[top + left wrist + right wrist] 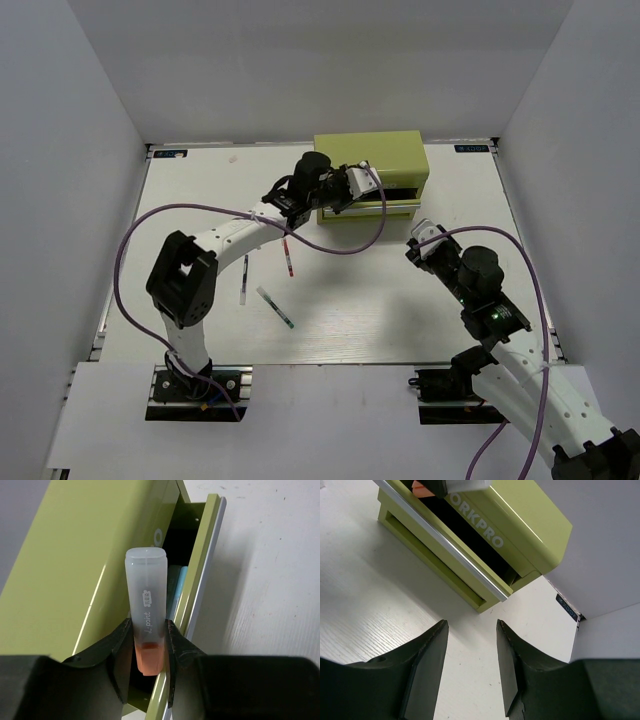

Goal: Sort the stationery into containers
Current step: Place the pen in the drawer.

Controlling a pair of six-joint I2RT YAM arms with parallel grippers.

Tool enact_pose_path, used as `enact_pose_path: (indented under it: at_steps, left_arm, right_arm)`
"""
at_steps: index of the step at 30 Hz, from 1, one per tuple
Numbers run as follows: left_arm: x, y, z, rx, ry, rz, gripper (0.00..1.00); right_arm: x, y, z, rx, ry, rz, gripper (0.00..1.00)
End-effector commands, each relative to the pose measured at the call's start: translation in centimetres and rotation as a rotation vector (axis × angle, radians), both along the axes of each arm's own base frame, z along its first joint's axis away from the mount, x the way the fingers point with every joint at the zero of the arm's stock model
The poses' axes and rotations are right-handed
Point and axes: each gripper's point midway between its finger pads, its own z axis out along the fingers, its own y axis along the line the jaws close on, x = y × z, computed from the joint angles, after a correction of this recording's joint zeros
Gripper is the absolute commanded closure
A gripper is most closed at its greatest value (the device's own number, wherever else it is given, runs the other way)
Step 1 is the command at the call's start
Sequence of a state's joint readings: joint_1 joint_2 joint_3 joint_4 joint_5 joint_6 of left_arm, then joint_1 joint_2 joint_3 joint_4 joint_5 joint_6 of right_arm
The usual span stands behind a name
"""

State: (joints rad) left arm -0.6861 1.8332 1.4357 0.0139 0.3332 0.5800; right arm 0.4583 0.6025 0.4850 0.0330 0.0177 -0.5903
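My left gripper is shut on the grey marker, orange cap toward the wrist. It holds the marker over the pulled-out top drawer of the olive-green box. A light-blue bar lies inside that drawer. In the top view the left gripper is at the box's front. The marker's orange cap shows in the right wrist view. My right gripper is open and empty above the table, in front of the box's right end. Three pens lie on the table: red-white, grey, green-tipped.
White walls enclose the table on the left, back and right. The box stands against the back wall, right of centre. The left arm's purple cable loops in front of the box. The pens lie left of centre, near the left arm.
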Motion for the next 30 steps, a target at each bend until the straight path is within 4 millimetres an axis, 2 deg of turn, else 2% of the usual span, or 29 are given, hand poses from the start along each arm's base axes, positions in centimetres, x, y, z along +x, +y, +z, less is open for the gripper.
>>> enact_pose_path:
  at_steps: [1,2,10,11,13,15,16,18,19,20,22,26,27,28,30]
  left_arm:
    - [0.8,-0.4,1.3,0.009,-0.042,0.035,0.94]
    - [1.1,-0.3,0.8,0.018,-0.038,0.047,0.94]
    - [2.1,-0.3,1.0,0.022,-0.065,0.101,0.93]
    - [2.2,-0.4,0.5,0.029,-0.058,0.100,0.93]
    - [2.2,-0.4,0.5,0.029,-0.058,0.100,0.87]
    - [2.0,-0.3,0.3,0.029,-0.043,0.103,0.74]
    - [2.0,-0.3,0.8,0.023,-0.049,0.104,0.60]
    - [2.0,0.0,1.0,0.014,-0.050,0.120,0.47]
    - [1.9,-0.3,1.2,0.011,-0.060,0.123,0.32]
    - [1.8,-0.3,1.8,0.003,-0.067,0.123,0.27]
    - [1.7,-0.3,1.8,-0.003,-0.059,0.126,0.23]
    - [0.5,-0.9,5.2,-0.080,-0.082,0.118,0.20]
    - [0.3,-0.8,5.8,-0.109,-0.073,0.125,0.20]
    - [-0.1,-0.6,7.5,-0.151,-0.097,0.127,0.20]
    - [-0.9,-0.6,9.4,-0.212,-0.089,0.136,0.20]
  right_arm:
    - [0.2,-0.2,1.7,0.032,-0.063,-0.014,0.50]
    - [0.1,-0.2,1.6,0.031,-0.060,-0.014,0.50]
    - [-0.1,-0.4,1.4,0.032,-0.058,-0.016,0.50]
    - [-0.1,-0.4,1.4,0.032,-0.058,-0.018,0.50]
    - [-0.1,-0.3,1.4,0.031,-0.056,-0.015,0.50]
    - [-0.1,-0.3,1.4,0.031,-0.056,-0.012,0.50]
    - [-0.1,-0.3,1.6,0.033,-0.060,-0.012,0.50]
    - [-0.1,-0.2,1.5,0.031,-0.058,-0.008,0.50]
    - [-0.1,-0.2,1.4,0.029,-0.056,-0.007,0.50]
    - [-0.1,-0.2,1.5,0.029,-0.056,-0.004,0.50]
    - [-0.2,-0.1,1.4,0.027,-0.055,0.001,0.50]
    - [-0.4,0.5,1.2,0.027,-0.045,0.036,0.50]
    - [-0.4,0.6,1.3,0.025,-0.046,0.046,0.53]
    - [-0.6,1.1,1.2,0.025,-0.041,0.073,0.62]
    - [-1.0,1.8,1.1,0.010,-0.044,0.123,0.71]
